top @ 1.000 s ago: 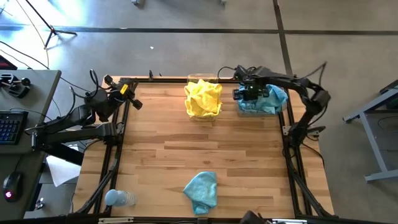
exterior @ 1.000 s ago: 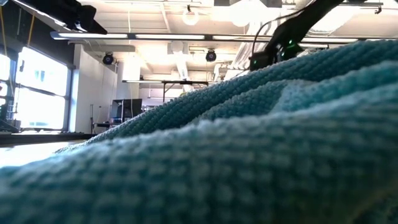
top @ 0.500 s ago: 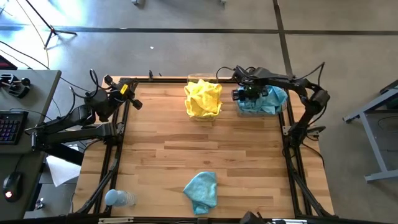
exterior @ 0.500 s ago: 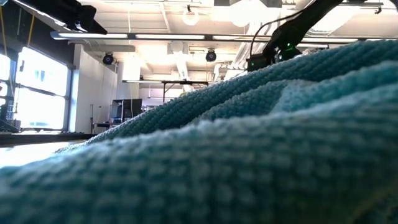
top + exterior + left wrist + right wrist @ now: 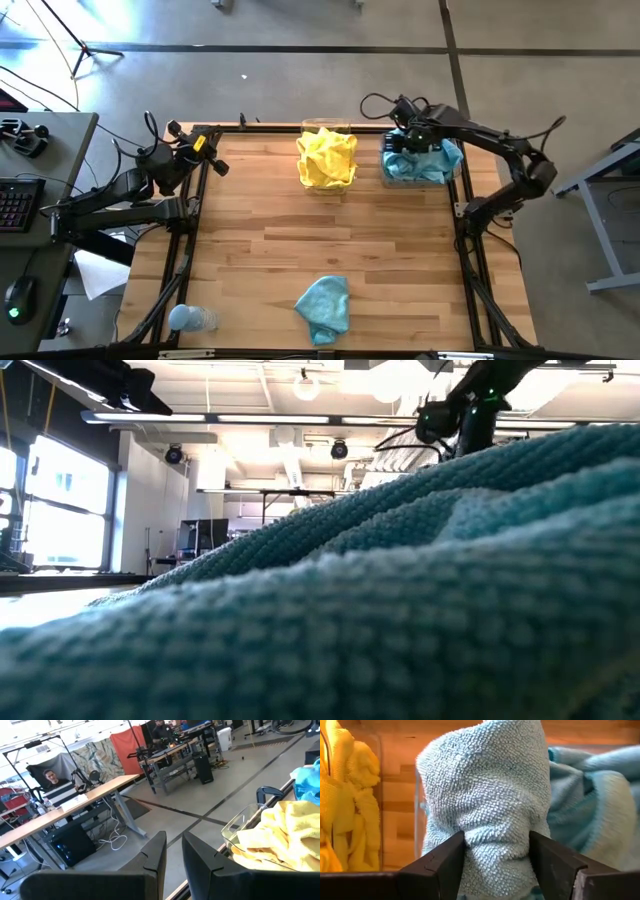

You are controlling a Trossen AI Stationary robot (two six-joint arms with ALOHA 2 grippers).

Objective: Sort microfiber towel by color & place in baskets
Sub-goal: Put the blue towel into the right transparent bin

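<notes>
A clear basket [image 5: 312, 186] at the table's far edge holds bunched yellow towels [image 5: 327, 158]. Beside it on the right, a second clear basket [image 5: 385, 172] holds teal towels [image 5: 440, 160]. My right gripper [image 5: 412, 140] hangs over this basket, half open around a bunched teal towel [image 5: 485, 785]. Another teal towel [image 5: 323, 307] lies crumpled near the table's near edge and fills the low view [image 5: 350, 590]. My left gripper [image 5: 212, 150] waits at the far left corner, empty, with only a narrow slit between its fingers [image 5: 155, 855]. My right gripper has a bunched, several-layered hump of the teal towel [image 5: 495, 845] between its two half-open fingers. The fingers come from above, pointing down into the basket. The rest of the towel spreads out beyond the fingers over the other teal cloth.
A pale blue plastic bottle [image 5: 190, 319] lies at the table's near left corner. Bare wooden table [image 5: 300, 240] lies between the baskets and the near teal towel. A desk with a keyboard stands left of the table.
My right gripper has risen a little over the teal basket, and its arm's elbow has swung out to the right. The towels on the table and in the yellow basket have stayed put.
</notes>
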